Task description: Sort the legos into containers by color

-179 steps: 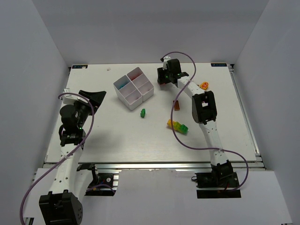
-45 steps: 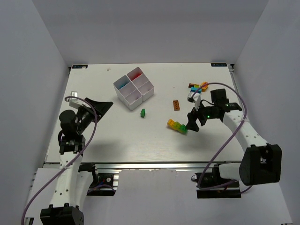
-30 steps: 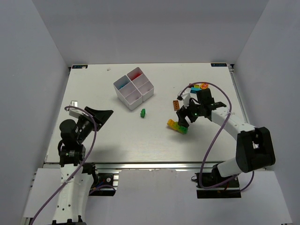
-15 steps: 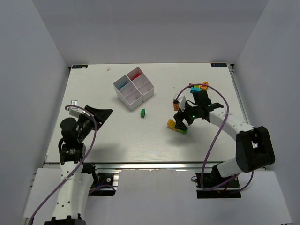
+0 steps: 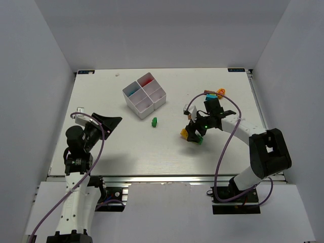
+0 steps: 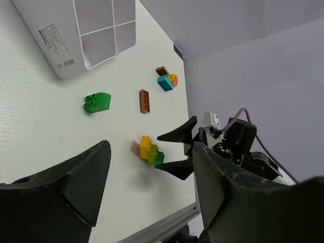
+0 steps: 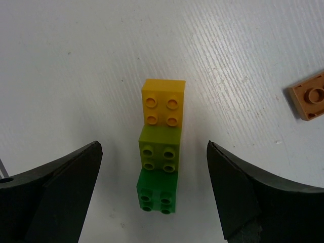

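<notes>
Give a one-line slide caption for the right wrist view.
Open right gripper frames a joined yellow, lime and green brick row on the white table, a tan flat brick apart at right.

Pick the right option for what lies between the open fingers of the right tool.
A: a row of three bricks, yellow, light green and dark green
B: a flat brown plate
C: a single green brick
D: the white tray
A: the right wrist view shows the three-brick row lying inside the open right tool, with a clear gap on each side.
</notes>
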You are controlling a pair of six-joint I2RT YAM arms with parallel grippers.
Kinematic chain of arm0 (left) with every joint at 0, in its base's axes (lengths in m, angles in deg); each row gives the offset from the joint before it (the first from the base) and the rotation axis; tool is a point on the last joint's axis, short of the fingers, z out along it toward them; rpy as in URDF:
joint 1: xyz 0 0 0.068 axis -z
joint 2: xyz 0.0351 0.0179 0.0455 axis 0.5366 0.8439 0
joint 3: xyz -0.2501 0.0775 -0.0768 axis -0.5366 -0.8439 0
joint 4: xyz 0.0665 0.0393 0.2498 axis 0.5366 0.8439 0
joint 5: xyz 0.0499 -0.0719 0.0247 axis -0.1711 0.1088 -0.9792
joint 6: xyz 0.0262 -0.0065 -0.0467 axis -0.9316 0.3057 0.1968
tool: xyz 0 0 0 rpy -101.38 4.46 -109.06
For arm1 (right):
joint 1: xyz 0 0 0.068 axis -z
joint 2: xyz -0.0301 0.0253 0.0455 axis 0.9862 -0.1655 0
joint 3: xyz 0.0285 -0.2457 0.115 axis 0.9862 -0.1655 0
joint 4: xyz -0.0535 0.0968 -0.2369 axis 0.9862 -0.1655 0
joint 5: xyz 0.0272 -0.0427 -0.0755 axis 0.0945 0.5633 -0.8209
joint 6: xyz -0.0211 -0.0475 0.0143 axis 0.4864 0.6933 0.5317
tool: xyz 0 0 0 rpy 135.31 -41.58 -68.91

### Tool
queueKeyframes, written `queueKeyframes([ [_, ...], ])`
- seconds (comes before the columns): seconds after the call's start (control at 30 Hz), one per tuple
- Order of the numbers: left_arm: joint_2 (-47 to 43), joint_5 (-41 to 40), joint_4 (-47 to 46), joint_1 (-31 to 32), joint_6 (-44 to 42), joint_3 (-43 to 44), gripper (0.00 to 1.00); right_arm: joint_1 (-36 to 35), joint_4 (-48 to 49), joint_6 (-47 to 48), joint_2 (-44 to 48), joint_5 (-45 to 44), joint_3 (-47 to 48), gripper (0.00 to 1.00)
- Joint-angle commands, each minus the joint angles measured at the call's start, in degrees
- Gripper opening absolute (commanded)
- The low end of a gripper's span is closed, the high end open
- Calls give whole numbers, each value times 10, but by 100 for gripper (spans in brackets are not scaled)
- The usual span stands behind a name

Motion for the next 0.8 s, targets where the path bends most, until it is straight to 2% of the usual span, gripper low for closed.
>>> queueKeyframes([
  [0.0, -1, -7, -11, 1, -1, 1, 75, -12, 15, 3, -11, 1, 21, 88],
  [0.3, 20, -8, -18, 2, -7, 6, 75, -17, 41, -3, -18, -61, 18, 86],
  [0.77, 51, 0, -46, 1, -6, 11, 75, -16, 12, 7, 2, -36, 16, 86],
])
